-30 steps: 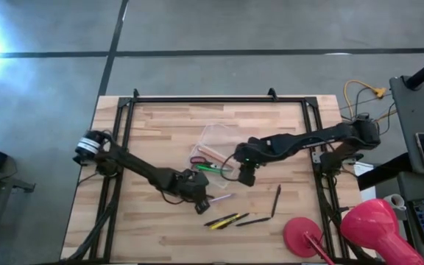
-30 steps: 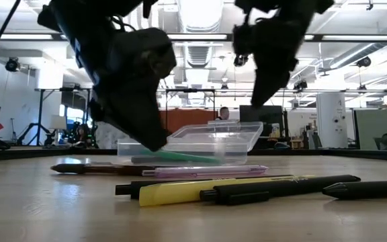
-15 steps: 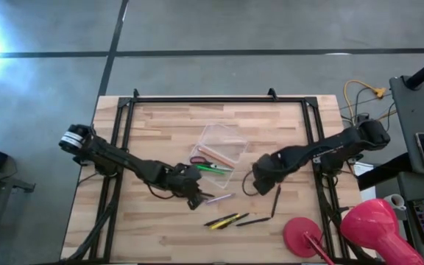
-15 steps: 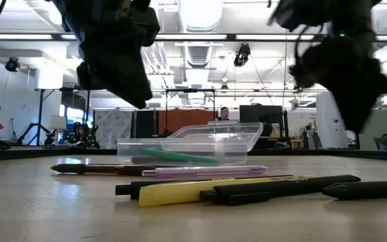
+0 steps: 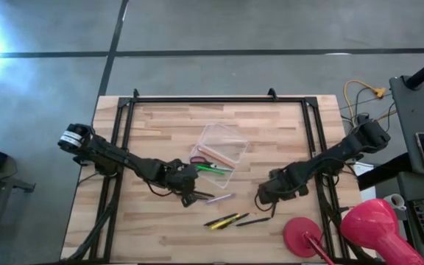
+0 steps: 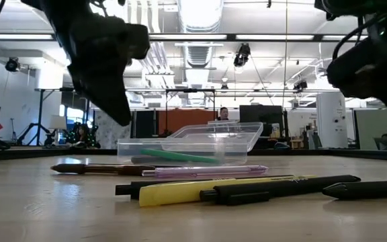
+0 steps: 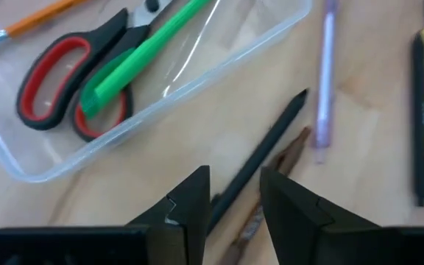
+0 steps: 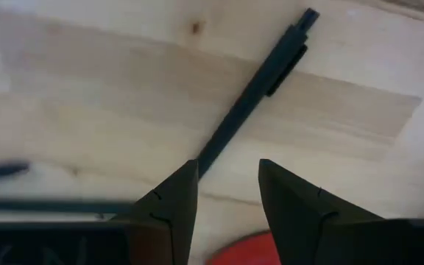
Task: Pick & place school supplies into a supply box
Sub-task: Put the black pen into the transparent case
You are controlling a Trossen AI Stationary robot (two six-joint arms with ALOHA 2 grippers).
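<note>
The clear supply box lies mid-table and holds red-handled scissors, a green pen and an orange pencil. My left gripper hangs open above a dark pen and a brown pencil near the box's near side; the pen runs under the gap between its fingers. My right gripper is open over another dark pen, a finger on each side. A lilac pen, a yellow pen and a further dark pen lie flat on the table.
A red round disc and a big pink round object sit at the table's near right corner, close to my right arm. Black frame rails run along the table's far, left and right edges. Bare wood shows left of the box.
My right gripper has left the spot beside the box and swung toward the near right, ending over the dark pen there. My left gripper has risen from table level by the box and now hangs higher. The green pen stays lying in the box.
</note>
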